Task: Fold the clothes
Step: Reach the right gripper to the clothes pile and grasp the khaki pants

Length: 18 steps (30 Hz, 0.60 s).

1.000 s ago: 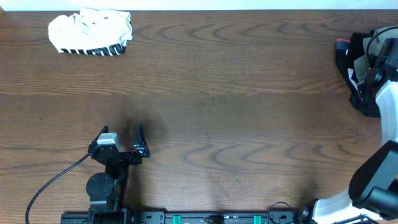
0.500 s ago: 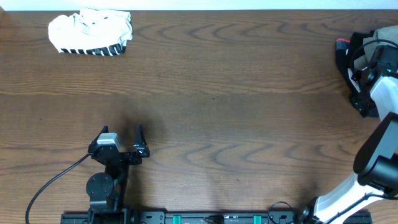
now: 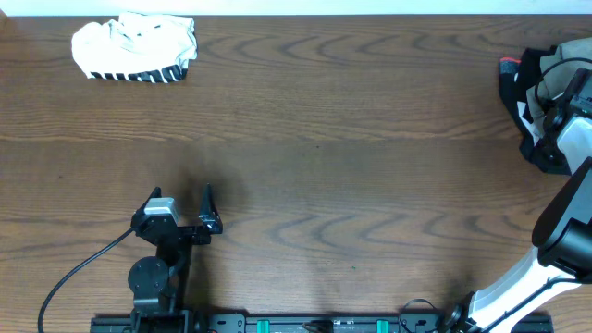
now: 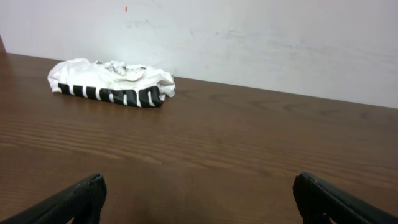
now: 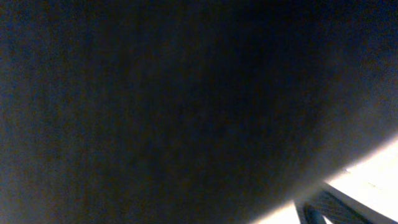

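While the left pincer (image 3: 180,198) stands spread wide at 7 o'clock on the desk (image 3: 370,166), the white striped garment (image 3: 136,49) lies bunched at 11 o'clock. At 3 o'clock the right pincer (image 3: 561,91) is down on the black garment (image 3: 529,120); it is spread wide.

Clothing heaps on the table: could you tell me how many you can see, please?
2: a white black-striped bundle at the far-left corner, and a dark heap at the right edge, which may hide more garments.

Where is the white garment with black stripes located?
Overhead, the white striped garment lies bunched at the table's far left edge, well beyond the left arm's fingers.
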Available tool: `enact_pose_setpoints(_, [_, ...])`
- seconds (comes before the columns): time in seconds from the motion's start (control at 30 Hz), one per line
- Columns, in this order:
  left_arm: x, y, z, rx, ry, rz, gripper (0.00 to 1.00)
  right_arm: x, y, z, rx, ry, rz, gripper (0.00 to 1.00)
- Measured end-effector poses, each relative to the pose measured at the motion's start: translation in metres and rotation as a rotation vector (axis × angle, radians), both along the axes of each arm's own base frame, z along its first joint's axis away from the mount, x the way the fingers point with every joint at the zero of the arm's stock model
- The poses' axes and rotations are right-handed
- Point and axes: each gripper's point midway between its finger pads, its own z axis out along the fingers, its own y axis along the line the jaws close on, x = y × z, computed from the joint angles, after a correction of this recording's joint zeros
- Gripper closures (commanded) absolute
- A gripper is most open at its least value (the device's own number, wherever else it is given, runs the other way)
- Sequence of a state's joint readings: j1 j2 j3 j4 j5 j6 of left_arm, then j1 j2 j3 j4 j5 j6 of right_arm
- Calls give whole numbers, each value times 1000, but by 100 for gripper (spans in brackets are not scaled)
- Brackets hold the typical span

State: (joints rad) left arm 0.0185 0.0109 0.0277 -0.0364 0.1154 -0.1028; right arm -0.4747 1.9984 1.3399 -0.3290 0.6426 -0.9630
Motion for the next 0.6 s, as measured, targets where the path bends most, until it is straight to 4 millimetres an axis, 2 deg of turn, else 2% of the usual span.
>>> enact_pose_setpoints(0.13, [0,0,0,0,0,0,2,1,1,-2,13,1,12,18])
enact_pose_setpoints(0.2, [0,0,0,0,0,0,2,0,-1,-2,19,2,14,30])
enact_pose_setpoints(0.27, [0,0,0,0,0,0,2,-2,-3,-3,23,1,12,53])
enact_pose_setpoints(0.3, [0,0,0,0,0,0,2,-3,-4,-3,27,-2,9,59])
enact_pose_setpoints(0.47, [0,0,0,0,0,0,2,-4,-7,-4,34,-12,-1,72])
enact_pose_setpoints(0.5, [0,0,0,0,0,0,2,-4,-7,-4,34,-16,-4,78])
enact_pose_setpoints(0.57, [0,0,0,0,0,0,2,-4,-7,-4,35,-26,-13,96])
enact_pose_setpoints(0.6, [0,0,0,0,0,0,2,-4,-7,-4,35,-34,-21,99])
